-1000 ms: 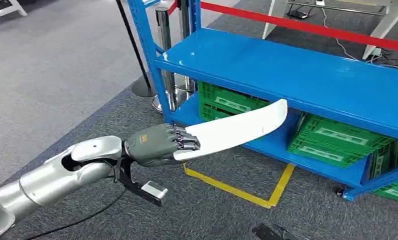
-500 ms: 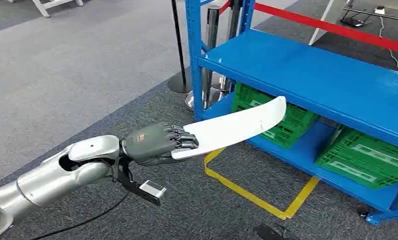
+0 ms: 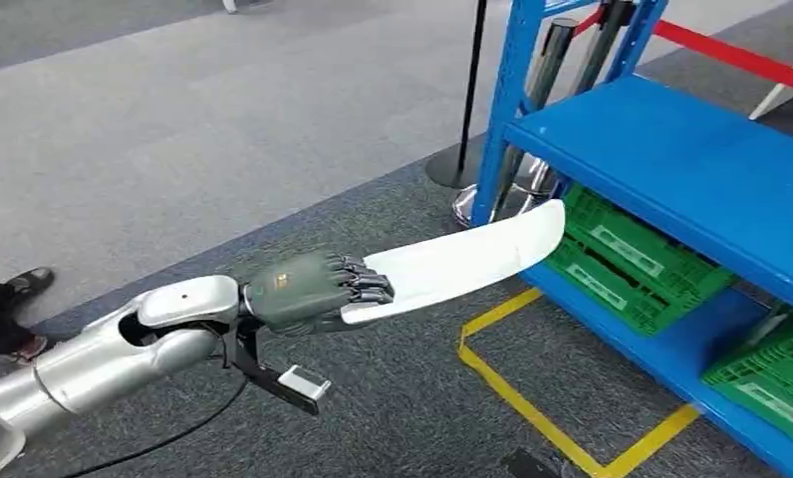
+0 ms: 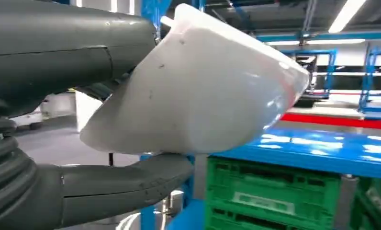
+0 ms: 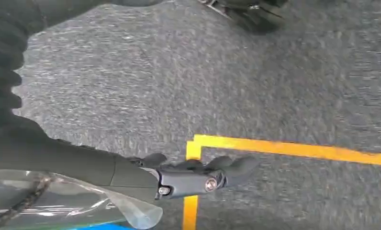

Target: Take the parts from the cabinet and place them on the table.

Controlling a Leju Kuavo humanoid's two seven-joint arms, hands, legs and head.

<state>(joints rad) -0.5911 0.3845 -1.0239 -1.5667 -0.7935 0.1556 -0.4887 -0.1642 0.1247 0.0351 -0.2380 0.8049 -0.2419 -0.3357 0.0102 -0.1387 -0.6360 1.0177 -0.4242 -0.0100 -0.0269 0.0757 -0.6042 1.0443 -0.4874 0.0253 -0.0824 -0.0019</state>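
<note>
Long white part [image 3: 462,261]: gripped at its near end by the left hand [image 3: 313,291], fingers wrapped over the top and thumb underneath, as seen close up in the left wrist view [image 4: 198,81]. Juts forward from the hand, roughly level, above the grey carpet [image 3: 273,129] and short of the blue rack [image 3: 691,169]. Probably carried this way to keep the far tip from striking the rack's post or shelf edge; a grip at one end leaves most of the length unsupported, so likely prone to swinging or sagging.

Looks like the carrying step, with setting down yet to come; no table to be seen.

Under the shelf, green crates [image 3: 632,259]; on the floor beside them, yellow tape [image 3: 532,408].

Hard to make out: the near end of the part, buried under the fingers. Right hand [image 5: 198,175] seen hanging over the carpet, dark fingers reaching out, with something clear and curved [image 5: 83,206] just beside it; impossible to say whether held or merely near, so grip there unknown. At the head view's left edge, a person's shoes and dark lower trouser legs, the rest cut off.
</note>
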